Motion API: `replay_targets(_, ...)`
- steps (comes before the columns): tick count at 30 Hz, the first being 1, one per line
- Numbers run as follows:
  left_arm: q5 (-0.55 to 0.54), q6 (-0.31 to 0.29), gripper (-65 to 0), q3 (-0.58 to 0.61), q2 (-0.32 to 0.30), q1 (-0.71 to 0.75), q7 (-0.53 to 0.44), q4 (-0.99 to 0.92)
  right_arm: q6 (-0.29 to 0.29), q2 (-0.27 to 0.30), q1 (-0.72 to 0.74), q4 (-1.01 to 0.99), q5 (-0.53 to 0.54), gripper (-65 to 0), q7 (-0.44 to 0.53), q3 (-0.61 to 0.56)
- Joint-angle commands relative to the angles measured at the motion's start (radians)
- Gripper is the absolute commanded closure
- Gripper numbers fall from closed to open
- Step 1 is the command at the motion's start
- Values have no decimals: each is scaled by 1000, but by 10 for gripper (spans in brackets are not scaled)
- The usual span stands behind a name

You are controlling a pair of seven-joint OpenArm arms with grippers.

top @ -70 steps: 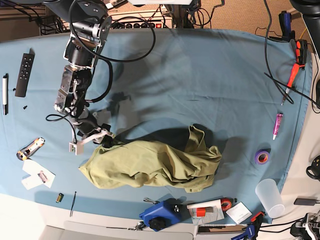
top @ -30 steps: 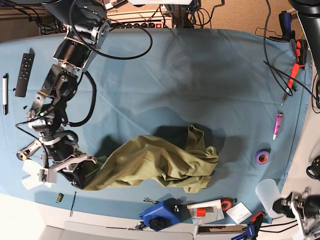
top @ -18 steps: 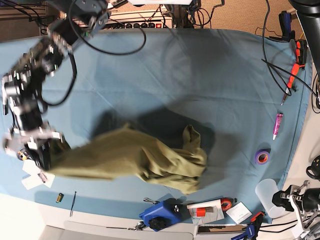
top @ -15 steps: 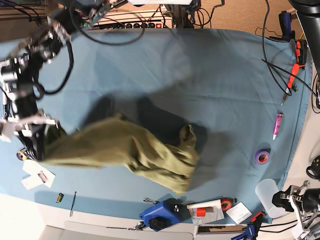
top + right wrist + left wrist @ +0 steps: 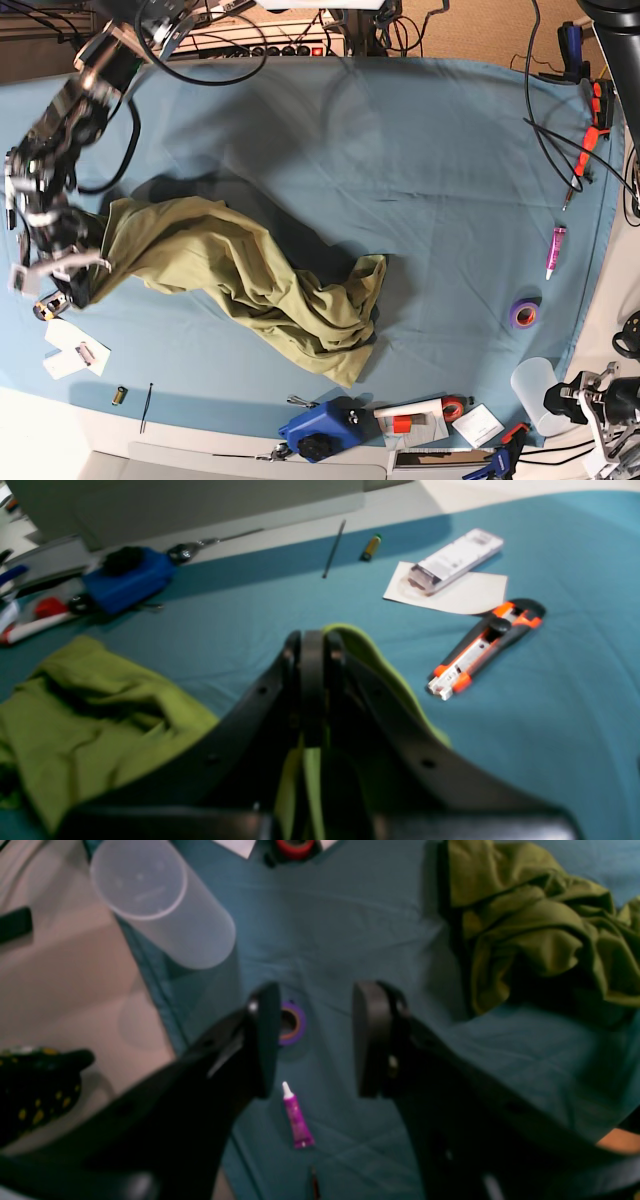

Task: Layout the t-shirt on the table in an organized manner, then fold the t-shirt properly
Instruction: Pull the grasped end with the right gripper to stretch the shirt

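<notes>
Right gripper (image 5: 312,680) pinches the crumpled olive-green cotton t-shirt (image 5: 250,280) on the light blue cloth-covered table (image 5: 420,160). Left gripper (image 5: 312,1040) hangs spread beside the shirt, near an empty translucent plastic cup (image 5: 160,900).

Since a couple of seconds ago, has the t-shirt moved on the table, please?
Yes. The t-shirt, pinched by the right gripper, has been dragged toward the base view's left, away from the purple tape roll, which stayed put.
</notes>
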Motion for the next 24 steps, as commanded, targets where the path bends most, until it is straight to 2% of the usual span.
replay_targets(1,-18,-1,-249,-8,-11,-41,-18,13,15,31,46,-19,7,0,33,-19)
replay_targets(2,-19,-1,-249,-8,-11,-40,-18,13,41,47,70,-55,2,0,29,-40)
replay_targets(4,-19,-1,-249,-8,-11,-40,-17,13,107,77,108,-101,3,-61,5,-81)
replay_targets(7,-18,-1,-249,-8,-11,-40,-17,13,140,113,150,-111,2,-157,-50,-134)
replay_targets(12,-27,-1,-249,-8,-11,-40,-17,13,137,150,214,-108,9,-160,-89,-129)
replay_targets(14,-27,-1,-249,-8,-11,-40,-17,13,132,153,233,-78,61,-160,-226,-92)
replay_targets(16,-27,-1,-249,-8,-10,-40,-17,13,137,153,229,-30,166,-160,-343,-39)
replay_targets(19,-29,-1,-249,-8,2,-40,-16,13,174,153,185,61,336,-160,-489,58)
replay_targets(21,-29,-1,-249,-8,14,-37,-17,13,190,153,124,111,363,-160,-529,113)
replay_targets(24,-29,-2,-249,-8,31,-29,-17,13,193,153,14,124,339,-160,-533,160)
